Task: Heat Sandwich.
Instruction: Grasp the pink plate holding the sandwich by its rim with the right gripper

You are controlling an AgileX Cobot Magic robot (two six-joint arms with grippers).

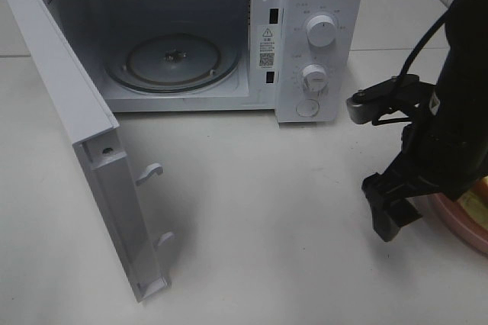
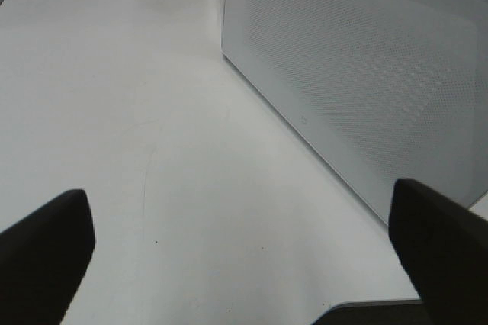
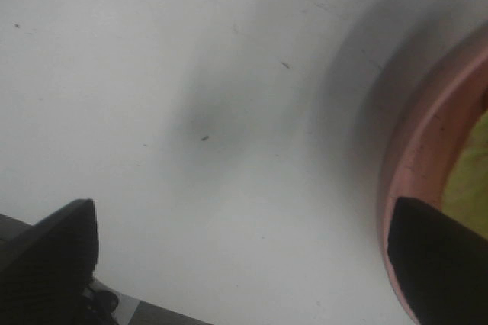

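Hovering my right tool (image 3: pixel 242 260), jaws wide apart, at rim of pink plate (image 3: pixel 402 149); sandwich (image 3: pixel 471 161) lying just beyond, not between jaws.

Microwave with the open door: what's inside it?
Inside the microwave only a round glass turntable shows, with no food on it. Its ceiling is out of sight behind the top edge.

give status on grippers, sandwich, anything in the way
Left gripper open, empty. Right gripper open at pink plate rim. Sandwich on plate, mostly hidden. Microwave door open, nothing blocking.
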